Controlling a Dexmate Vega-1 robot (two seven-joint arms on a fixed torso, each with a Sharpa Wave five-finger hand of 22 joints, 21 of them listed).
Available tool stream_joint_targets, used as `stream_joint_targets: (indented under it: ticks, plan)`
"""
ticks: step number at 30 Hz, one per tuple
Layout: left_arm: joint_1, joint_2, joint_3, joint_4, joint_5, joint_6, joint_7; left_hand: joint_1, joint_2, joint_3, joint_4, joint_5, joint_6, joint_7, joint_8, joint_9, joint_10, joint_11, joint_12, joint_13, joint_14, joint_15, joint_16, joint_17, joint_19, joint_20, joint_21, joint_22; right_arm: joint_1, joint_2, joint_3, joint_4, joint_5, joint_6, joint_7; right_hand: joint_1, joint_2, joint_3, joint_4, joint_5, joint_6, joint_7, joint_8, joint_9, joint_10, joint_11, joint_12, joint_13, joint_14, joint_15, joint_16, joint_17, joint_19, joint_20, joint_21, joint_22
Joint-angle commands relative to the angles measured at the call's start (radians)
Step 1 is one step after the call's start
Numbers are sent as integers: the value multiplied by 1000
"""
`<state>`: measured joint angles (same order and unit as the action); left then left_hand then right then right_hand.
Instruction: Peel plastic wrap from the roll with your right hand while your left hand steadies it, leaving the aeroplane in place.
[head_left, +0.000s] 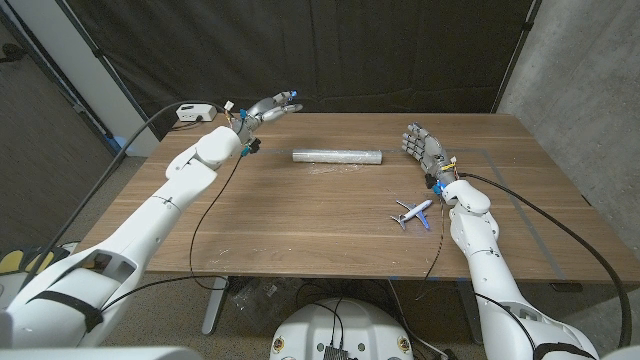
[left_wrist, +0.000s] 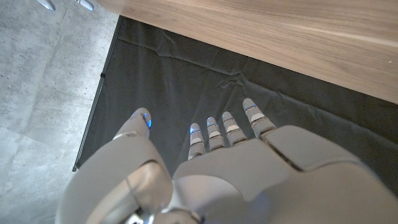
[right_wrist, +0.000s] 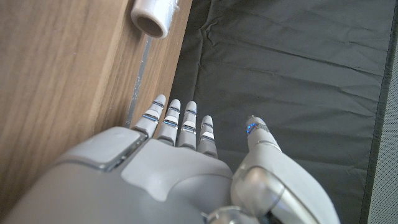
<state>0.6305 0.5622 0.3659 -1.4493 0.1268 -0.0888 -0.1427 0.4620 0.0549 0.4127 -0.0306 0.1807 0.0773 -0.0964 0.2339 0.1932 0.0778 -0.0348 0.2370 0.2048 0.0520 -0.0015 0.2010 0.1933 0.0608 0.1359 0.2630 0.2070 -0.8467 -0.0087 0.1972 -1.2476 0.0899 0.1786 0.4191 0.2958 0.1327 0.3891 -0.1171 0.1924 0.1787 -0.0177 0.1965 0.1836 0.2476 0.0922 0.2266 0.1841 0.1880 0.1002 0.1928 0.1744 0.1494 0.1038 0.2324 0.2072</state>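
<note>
Roll (head_left: 338, 156): untouched, unpeeled. Your left hand (head_left: 268, 106) and right hand (head_left: 425, 148): fingers spread, empty. Aeroplane (head_left: 414, 213): undisturbed. Everything remains.

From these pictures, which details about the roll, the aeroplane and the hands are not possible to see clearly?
- Plastic wrap roll: in the head view its loose edge is too small to find; in the right wrist view the frame edge cuts it, leaving one open end.
- Aeroplane: too small for detail.
- Left robot hand: fingertips too small in the head view.
- Right robot hand: back faces away in the wrist view.
</note>
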Motion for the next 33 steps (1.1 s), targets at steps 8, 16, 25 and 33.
stream_joint_targets:
  ticks: [8, 16, 25, 33]
  plan:
    - [-77, 22, 86, -20, 111, 56, -89, 38, -8, 6, -28, -1, 31, 10, 7, 2, 13, -6, -2, -2, 21, 0, 6, 0, 12, 2, 11, 1, -18, 4, 13, -12, 8, 5, 0, -9, -3, 5, 1, 7, 12, 1, 3, 2, 12, -1, 8, 3, 14, -1, 2, 5, 1, 7, 7, 1]
    - [-93, 37, 116, -43, 161, 82, -114, 61, -6, 12, -43, 3, 63, 23, 12, 2, 39, -8, 3, -3, 47, -4, 12, -2, 28, 7, 16, 1, -21, 4, 17, -10, 12, 4, 3, -11, -2, 6, 2, 7, 15, 1, 3, 2, 15, -3, 8, 3, 21, 1, 4, 6, 5, 9, 8, 1]
    - [-105, 50, 144, -69, 222, 106, -126, 110, -9, 23, -74, 7, 111, 27, 19, 1, 70, -14, 6, -4, 76, -11, 13, -5, 49, 1, 23, 0, -17, 0, 19, -2, 15, 5, 10, -14, -2, 7, 4, 7, 22, 1, 4, 2, 20, -1, 9, 3, 37, -1, 8, 6, 11, 9, 11, 2]
    - [-125, 60, 177, -88, 282, 126, -153, 150, -18, 27, -97, 9, 150, 29, 19, 1, 107, -21, 8, -5, 111, -23, 14, -5, 69, -2, 29, -1, -16, -4, 21, 2, 18, 6, 14, -16, -1, 8, 5, 7, 31, 2, 7, 2, 27, -2, 11, 3, 49, 0, 10, 7, 17, 10, 13, 2]
